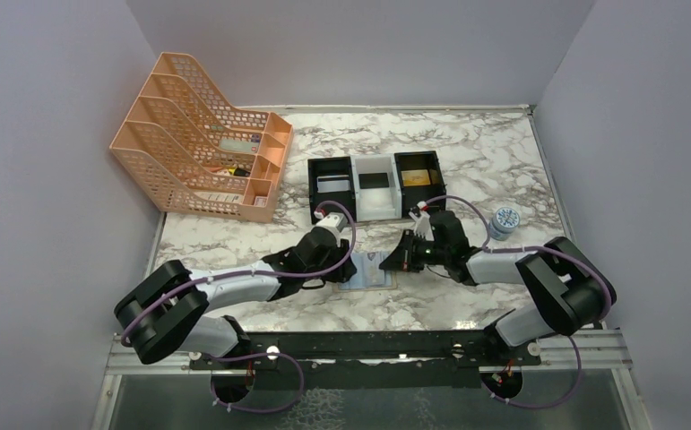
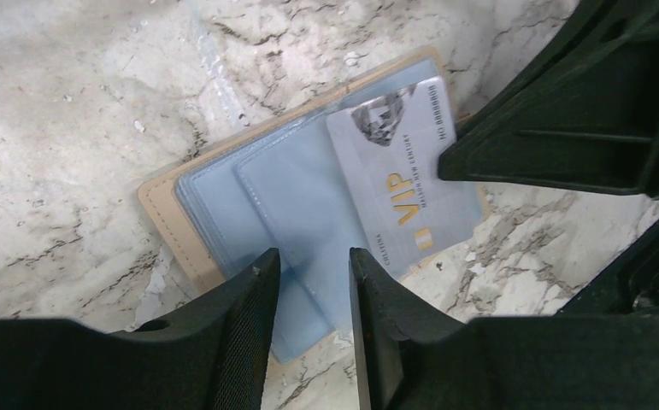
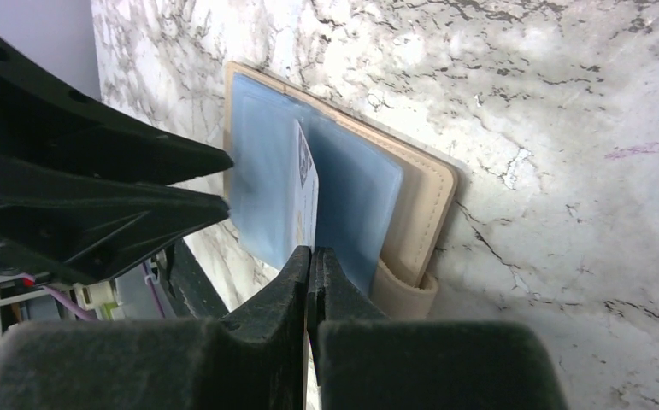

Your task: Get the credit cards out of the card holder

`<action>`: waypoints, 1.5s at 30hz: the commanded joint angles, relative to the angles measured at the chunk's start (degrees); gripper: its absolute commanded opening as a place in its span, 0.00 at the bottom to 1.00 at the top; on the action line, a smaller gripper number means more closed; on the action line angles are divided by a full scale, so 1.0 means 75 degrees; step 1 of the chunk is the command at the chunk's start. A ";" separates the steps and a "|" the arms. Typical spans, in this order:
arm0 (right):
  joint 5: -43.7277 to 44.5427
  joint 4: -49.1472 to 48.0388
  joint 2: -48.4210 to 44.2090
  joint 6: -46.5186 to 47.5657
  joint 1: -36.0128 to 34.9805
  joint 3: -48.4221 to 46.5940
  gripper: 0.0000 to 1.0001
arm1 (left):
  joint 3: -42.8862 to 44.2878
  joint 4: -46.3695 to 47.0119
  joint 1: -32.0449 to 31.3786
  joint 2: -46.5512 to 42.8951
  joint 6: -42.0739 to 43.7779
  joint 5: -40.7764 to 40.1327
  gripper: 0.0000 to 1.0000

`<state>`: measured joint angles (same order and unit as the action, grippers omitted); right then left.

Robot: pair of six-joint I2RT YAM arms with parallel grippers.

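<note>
Now, both my arms reach low across the surface (image 1: 503, 161), meeting over the open card holder (image 1: 366, 271). My right gripper (image 3: 311, 252) pinches the silver VIP card (image 2: 394, 179) by its edge; my left gripper (image 2: 313, 273), slightly spread, sits over the blue sleeves (image 2: 300, 205).

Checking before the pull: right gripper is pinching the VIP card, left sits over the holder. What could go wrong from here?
1. The right gripper pinches only the edge of the VIP card; it may slip free.
2. The left gripper is open over the blue sleeves, not clearly pinning the card holder, which may drag along.
3. Both grippers are close together and could bump.
</note>
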<state>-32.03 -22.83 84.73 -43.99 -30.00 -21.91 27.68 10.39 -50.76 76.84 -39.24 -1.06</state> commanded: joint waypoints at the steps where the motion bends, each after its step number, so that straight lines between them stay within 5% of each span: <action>1: -0.0304 -0.0018 0.0297 0.0187 -0.0031 -0.0049 0.01 | 0.0359 0.0317 -0.0029 -0.0418 0.0014 0.0202 0.40; 8: -0.0644 -0.0576 0.0702 -0.0133 -0.0031 -0.0064 0.01 | 0.0391 0.1302 -0.0108 0.0285 -0.0051 0.1276 0.46; 16: -0.0582 -0.0902 0.0634 -0.0389 -0.0031 0.0132 0.05 | -0.0035 0.1343 -0.0134 0.0890 -0.0234 0.0769 0.29; 32: -0.1108 -0.1409 0.0923 -0.0548 -0.0026 0.0026 0.22 | -0.0040 0.0687 -0.0134 0.0916 -0.0044 0.0282 0.22; 37: -0.1401 -0.1916 0.1314 -0.0718 -0.0031 -0.0002 0.21 | -0.0006 0.0677 -0.0134 0.0968 -0.0041 0.0294 0.22; 45: -0.0868 -0.1376 0.0957 -0.0520 -0.0030 0.0107 0.06 | -0.0013 0.0660 -0.0141 0.0935 -0.0041 0.0251 0.22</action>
<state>-40.25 -34.09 93.97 -49.25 -30.00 -21.43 27.51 18.81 -51.51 83.26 -40.58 3.42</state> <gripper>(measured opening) 0.083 0.216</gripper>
